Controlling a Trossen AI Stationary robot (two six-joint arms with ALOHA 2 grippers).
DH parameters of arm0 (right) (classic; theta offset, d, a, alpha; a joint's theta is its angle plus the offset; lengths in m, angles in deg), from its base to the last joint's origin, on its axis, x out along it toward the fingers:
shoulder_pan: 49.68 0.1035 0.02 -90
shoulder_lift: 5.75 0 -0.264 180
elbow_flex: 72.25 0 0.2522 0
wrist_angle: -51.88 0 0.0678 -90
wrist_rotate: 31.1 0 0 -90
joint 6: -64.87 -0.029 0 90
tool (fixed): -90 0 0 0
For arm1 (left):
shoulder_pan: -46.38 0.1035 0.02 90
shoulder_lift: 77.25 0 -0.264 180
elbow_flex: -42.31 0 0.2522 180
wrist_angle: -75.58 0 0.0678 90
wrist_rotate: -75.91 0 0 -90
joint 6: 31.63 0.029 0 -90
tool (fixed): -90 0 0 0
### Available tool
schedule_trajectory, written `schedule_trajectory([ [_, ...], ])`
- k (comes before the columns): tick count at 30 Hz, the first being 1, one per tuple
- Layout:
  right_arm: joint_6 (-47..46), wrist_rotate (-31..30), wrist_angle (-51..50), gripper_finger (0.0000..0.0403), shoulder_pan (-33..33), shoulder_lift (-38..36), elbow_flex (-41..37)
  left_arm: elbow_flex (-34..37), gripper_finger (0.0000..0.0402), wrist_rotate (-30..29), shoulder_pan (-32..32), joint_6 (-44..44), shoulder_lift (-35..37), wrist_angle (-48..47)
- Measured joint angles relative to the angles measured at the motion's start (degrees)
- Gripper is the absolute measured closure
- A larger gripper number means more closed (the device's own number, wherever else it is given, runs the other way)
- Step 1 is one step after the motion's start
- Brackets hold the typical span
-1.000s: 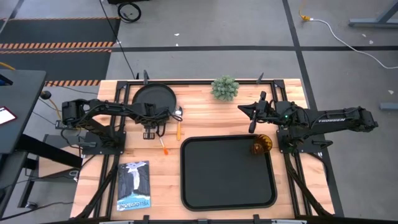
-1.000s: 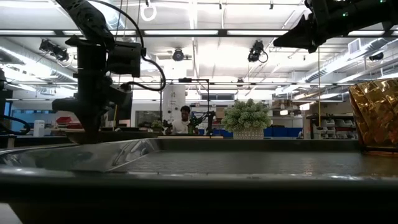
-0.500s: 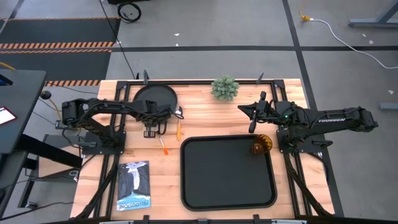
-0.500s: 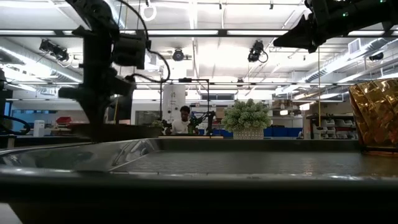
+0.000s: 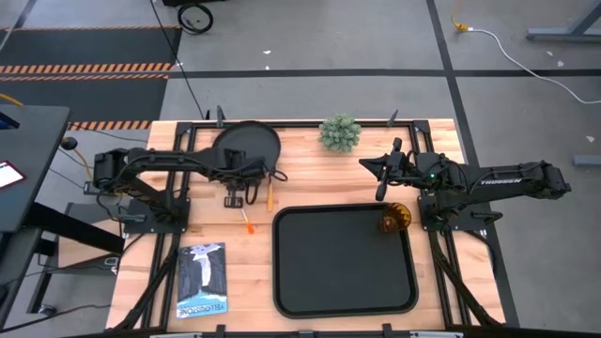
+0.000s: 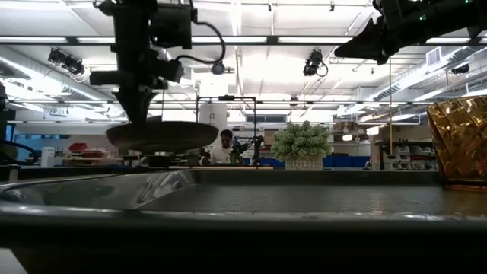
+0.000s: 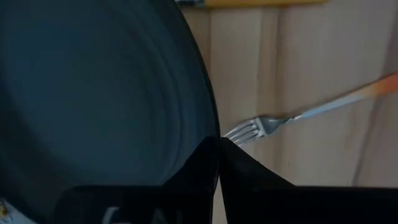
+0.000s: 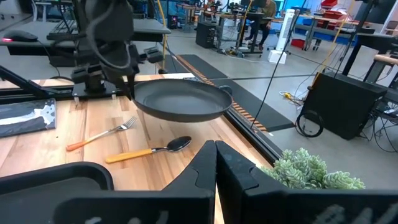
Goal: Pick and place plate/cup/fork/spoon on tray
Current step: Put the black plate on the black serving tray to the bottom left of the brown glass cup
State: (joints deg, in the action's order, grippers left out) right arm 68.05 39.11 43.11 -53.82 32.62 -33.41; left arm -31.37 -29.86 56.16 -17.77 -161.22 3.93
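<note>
On the wooden table, the left gripper pinches the rim of the plate, holding it in the air above the spoon and fork. The right gripper, fingers closed on nothing, hangs above the table beside the cup, which stands in the tray.

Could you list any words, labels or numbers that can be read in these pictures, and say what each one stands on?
"TROSSEN", white letters on the right arm, in the high view.
Booklet on the table: white title at its near end, too small and upside down to read.
Left wrist view: faint marking on the left gripper, too blurred to read.
</note>
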Motion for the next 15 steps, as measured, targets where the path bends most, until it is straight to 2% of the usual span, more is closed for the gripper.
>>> schedule_trajectory([
  [3,0.0,0.0,0.0,0.0394,0.0,0.0,0.0,-1.0,0.0391,1.2,-1.4,-1.3,0.0,-0.5],
  [9,0.0,0.0,0.0,0.0394,0.0,0.0,0.0,-2.0,0.0391,8.1,-3.8,-7.7,0.0,0.9],
  [15,0.0,0.0,0.6,0.0394,0.0,0.0,0.0,-6.0,0.0391,8.5,-9.7,-14.4,-0.9,5.5],
])
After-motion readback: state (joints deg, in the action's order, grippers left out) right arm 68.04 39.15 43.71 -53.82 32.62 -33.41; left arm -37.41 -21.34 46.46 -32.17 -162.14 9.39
